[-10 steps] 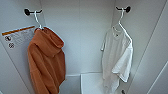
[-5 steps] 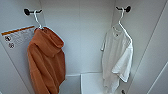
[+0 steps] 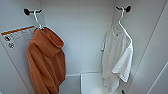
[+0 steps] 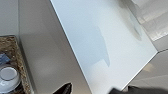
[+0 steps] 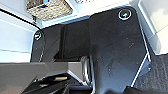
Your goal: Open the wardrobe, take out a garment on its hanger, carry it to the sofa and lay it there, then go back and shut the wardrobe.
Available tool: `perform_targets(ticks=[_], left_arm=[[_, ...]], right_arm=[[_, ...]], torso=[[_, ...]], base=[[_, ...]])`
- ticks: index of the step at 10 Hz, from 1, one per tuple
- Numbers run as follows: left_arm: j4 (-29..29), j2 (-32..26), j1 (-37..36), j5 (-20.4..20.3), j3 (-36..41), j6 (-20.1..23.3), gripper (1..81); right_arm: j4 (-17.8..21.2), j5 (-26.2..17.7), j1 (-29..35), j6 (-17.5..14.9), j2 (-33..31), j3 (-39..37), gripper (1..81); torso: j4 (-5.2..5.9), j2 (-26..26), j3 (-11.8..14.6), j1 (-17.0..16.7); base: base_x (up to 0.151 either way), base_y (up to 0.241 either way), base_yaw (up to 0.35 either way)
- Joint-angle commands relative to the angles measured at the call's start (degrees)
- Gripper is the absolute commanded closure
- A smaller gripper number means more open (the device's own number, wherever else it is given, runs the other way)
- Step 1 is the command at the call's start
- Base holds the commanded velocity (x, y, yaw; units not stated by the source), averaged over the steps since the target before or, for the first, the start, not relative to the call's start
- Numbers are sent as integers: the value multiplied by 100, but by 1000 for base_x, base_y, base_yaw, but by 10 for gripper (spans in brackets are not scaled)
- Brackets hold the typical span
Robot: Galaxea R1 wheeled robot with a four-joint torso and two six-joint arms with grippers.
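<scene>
1. The head view looks into the open wardrobe [image 3: 80, 37], a white interior with plain back and side walls.
2. The garment [image 3: 117, 58], a white short-sleeved shirt, hangs on the right side on a thin white hanger [image 3: 122, 23], whose hook sits over a dark peg [image 3: 126, 9] high on the right wall.
3. A rust-orange hooded garment [image 3: 46, 61] hangs on the left side from its own white hanger over a second dark peg [image 3: 28, 11].
4. A warning label [image 3: 17, 36] with an orange strip is stuck on the left inner wall, just beside the orange hood.
5. The left wrist view shows a white panel [image 4: 105, 42] and a woven basket [image 4: 20, 65] holding a round white dish [image 4: 8, 75].
6. Whether either gripper is open or closed cannot be told.
</scene>
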Motion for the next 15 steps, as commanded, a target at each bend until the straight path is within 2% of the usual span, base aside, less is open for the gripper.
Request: perform_targets(ticks=[1,4,6,11,12,14,15], left_arm=[[-234,-16,-1524,674,204,-274,10],[-207,204,-2122,921,116,-529,10],[-234,389,-2605,1254,64,-713,10],[-268,915,-3792,1544,100,-1197,10],[-356,1074,-4029,1668,3,-1215,10],[-637,1258,-4521,1729,-112,-1224,10],[-812,1259,-4750,1738,-121,-1224,10]], right_arm=[[-60,-286,171,-3,-12,22,10],[-60,-286,162,-3,-12,-4,10],[-51,-286,162,6,-3,-4,10],[-42,-277,171,14,-12,-13,10],[-42,-294,206,14,-12,-4,10],[-42,-294,223,14,-3,13,10],[-42,-294,223,14,-3,13,10]], torso=[[0,0,0,0],[0,0,-2,2],[0,4,-2,6],[0,6,-5,6],[-117,9,-5,6],[-239,9,-6,9],[-140,9,-6,9]], base=[[0,0,0],[0,0,0],[0,0,0],[0,0,0],[0,0,0],[0,0,0],[0,0,0]])
